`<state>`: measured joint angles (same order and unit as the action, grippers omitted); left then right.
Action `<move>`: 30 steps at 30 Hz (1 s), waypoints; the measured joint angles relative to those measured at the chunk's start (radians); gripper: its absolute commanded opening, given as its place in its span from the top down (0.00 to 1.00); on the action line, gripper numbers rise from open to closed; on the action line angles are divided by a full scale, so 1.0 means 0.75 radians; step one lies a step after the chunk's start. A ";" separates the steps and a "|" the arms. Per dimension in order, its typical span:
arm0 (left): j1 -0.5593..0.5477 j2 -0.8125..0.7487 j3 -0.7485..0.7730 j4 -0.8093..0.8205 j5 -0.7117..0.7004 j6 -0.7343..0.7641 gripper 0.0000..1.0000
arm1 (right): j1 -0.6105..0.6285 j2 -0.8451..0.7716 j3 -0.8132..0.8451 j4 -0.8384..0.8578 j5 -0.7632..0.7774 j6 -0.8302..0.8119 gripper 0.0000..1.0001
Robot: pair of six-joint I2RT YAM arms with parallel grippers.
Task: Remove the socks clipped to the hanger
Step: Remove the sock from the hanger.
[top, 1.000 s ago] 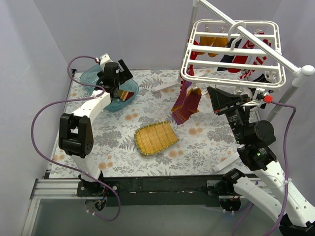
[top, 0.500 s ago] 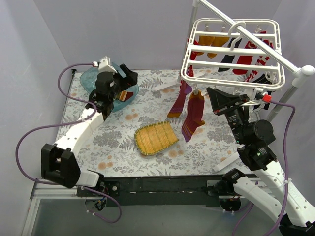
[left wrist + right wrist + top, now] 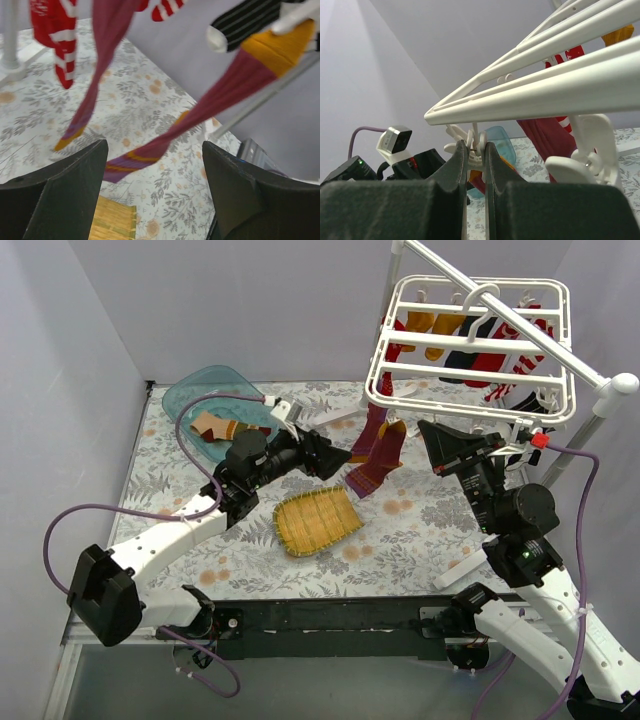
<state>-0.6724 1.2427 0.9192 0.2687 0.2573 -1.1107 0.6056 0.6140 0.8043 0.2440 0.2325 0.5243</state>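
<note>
Left fingers moved to maroon socks — apart, empty; right fingers pinch clip

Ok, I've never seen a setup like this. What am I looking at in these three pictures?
Two robot arms are bolted at a table's near edge. One picture looks down from above; the other two come from wrist cameras. On the table lie a yellow woven mat and a blue tub with a sock inside. More socks hang clipped to a white hanger. The left hand is open near a hanging maroon sock; the right hand pinches a hanger clip.
</note>
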 measured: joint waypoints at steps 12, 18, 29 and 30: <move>-0.187 0.270 0.127 0.094 0.201 0.104 0.24 | -0.001 -0.011 0.000 -0.027 -0.005 -0.002 0.99; -0.298 0.377 0.185 0.126 0.146 0.137 0.40 | 0.000 -0.022 0.000 -0.043 -0.005 -0.005 0.99; -0.448 0.375 0.179 0.201 0.002 0.140 1.00 | -0.001 -0.046 -0.001 -0.091 -0.007 -0.007 0.48; -0.462 0.366 0.176 0.201 -0.012 0.138 1.00 | -0.001 -0.050 -0.001 -0.097 -0.010 -0.003 0.45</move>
<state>-1.0191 1.5169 1.0515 0.4198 0.2481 -1.0073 0.6052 0.5766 0.8040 0.1711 0.2253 0.5220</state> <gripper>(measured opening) 0.039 0.424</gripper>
